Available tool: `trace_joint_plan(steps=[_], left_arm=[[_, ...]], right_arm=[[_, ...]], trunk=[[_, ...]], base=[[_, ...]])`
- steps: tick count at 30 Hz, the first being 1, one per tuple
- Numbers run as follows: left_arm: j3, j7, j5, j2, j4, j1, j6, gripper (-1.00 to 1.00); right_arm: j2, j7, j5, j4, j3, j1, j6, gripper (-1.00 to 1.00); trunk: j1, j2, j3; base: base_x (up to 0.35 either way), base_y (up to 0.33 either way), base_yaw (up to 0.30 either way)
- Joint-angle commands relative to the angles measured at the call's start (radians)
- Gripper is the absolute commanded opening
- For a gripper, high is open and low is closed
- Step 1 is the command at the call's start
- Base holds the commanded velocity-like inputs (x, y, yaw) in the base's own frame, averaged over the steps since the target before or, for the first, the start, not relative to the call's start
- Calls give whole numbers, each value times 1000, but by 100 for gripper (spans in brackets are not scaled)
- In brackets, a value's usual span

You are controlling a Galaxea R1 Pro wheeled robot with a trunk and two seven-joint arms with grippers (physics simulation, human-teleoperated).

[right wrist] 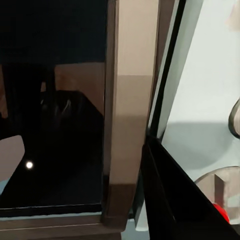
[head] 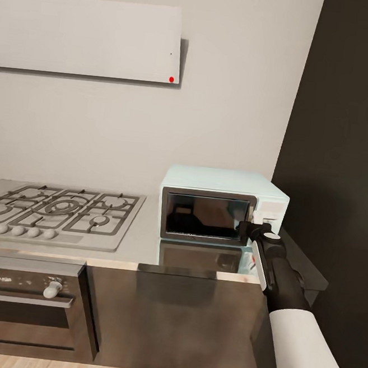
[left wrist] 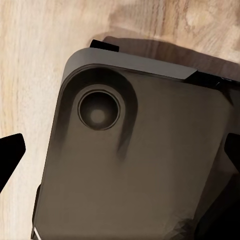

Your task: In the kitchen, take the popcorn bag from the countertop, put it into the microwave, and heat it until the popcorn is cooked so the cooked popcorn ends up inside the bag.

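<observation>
Head view, near field: the right arm (head: 300,324) is reaching up and forward from the lower right, white sleeve giving way to a dark wrist. The right gripper (head: 251,229) is sitting at the right end of the microwave (head: 221,205) door, level with the seam between the dark glass and the control panel (head: 270,212). Cannot tell whether its fingers are apart or together.

Right wrist view: one dark finger (right wrist: 172,200) is lying against the gap just beside the door's grey vertical edge strip (right wrist: 127,115); dark glass on one side, pale mint panel on the other, with part of a knob and a red dot showing.

Left wrist view: the camera is looking down on the robot's dark base (left wrist: 135,160) and the wood floor (left wrist: 35,65). Left gripper fingers are showing as dark tips at the frame edges, well apart.

Mid field: the kitchen counter (head: 138,247) is carrying the microwave at its right end, long axis running left-right, door facing the robot and shut. The gas hob (head: 57,214) is inset to the left, and a built-in oven (head: 24,298) is sitting below it.

Far: white wall, with a range hood (head: 88,37) above the hob.
</observation>
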Motion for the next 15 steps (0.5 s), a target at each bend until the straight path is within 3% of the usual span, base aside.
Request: trace_joint_plan(steps=[1, 15], left_arm=[[1, 0, 4, 0, 0, 0, -2, 100], [1, 5, 4, 0, 0, 0, -3, 100]], right_arm=[[1, 7, 2, -2, -2, 0, 5, -100], [1, 5, 4, -2, -2, 0, 6, -100]], trunk=[[0, 0, -1], [0, 0, -1]], base=[[0, 0, 0], [-62, 0, 0]])
